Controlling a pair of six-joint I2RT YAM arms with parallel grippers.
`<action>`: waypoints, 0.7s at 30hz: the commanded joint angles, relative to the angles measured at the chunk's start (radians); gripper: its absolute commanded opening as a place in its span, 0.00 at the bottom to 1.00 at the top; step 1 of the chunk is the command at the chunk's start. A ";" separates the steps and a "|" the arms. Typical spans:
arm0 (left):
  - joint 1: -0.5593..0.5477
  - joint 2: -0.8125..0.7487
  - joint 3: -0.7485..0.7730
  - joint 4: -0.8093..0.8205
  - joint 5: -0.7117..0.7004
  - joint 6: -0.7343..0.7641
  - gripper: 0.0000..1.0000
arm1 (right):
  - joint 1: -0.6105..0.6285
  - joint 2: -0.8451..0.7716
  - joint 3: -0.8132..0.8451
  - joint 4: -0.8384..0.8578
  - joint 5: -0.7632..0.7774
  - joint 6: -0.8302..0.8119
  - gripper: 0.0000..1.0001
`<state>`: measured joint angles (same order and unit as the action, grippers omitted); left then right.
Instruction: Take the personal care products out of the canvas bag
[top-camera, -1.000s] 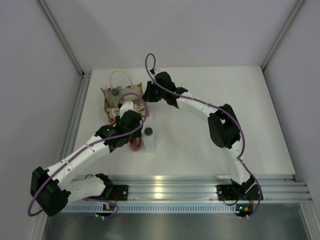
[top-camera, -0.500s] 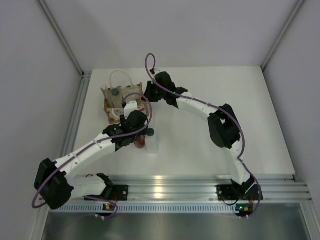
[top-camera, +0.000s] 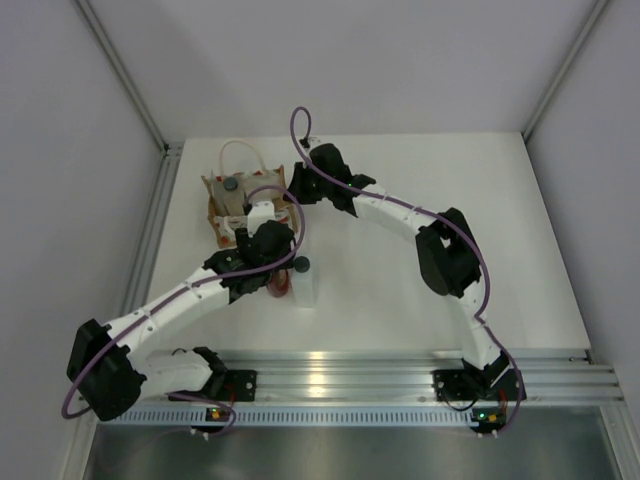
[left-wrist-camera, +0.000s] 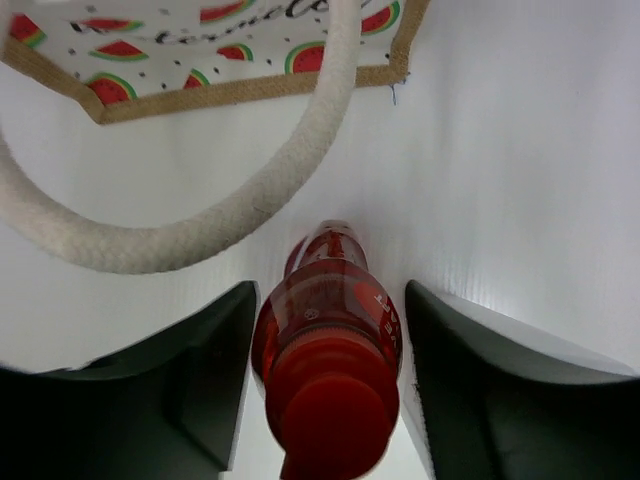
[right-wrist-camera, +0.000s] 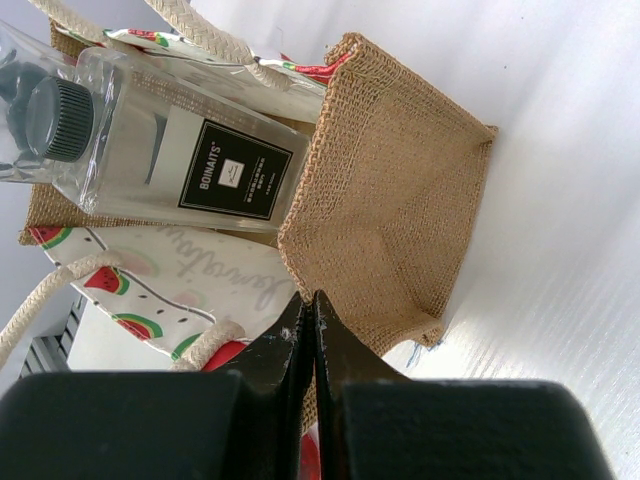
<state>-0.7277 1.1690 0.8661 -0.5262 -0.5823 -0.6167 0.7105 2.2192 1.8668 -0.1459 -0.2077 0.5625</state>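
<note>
Your left gripper (left-wrist-camera: 330, 292) was clamped snugly on the red bottle (left-wrist-camera: 328, 345). The bottle's long axis ran along the fingers, cap toward the wrist and base toward 12 o'clock, and it sat just outside the canvas bag (right-wrist-camera: 390, 190) at its 6 o'clock. Your right gripper (right-wrist-camera: 308, 305) was pressed to a slit against the bag's burlap side; you couldn't tell whether it pinched fabric.
</note>
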 joint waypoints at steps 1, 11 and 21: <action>-0.003 -0.060 0.076 0.071 -0.088 0.028 0.73 | -0.013 -0.026 -0.001 -0.049 0.022 -0.013 0.00; -0.003 -0.068 0.126 0.051 -0.083 0.054 0.81 | -0.013 -0.023 0.008 -0.050 0.022 -0.016 0.00; 0.010 -0.106 0.376 -0.040 -0.175 0.159 0.86 | -0.013 -0.023 0.014 -0.055 0.024 -0.023 0.00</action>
<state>-0.7269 1.0904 1.1553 -0.5552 -0.6830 -0.5156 0.7105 2.2192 1.8668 -0.1463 -0.2077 0.5613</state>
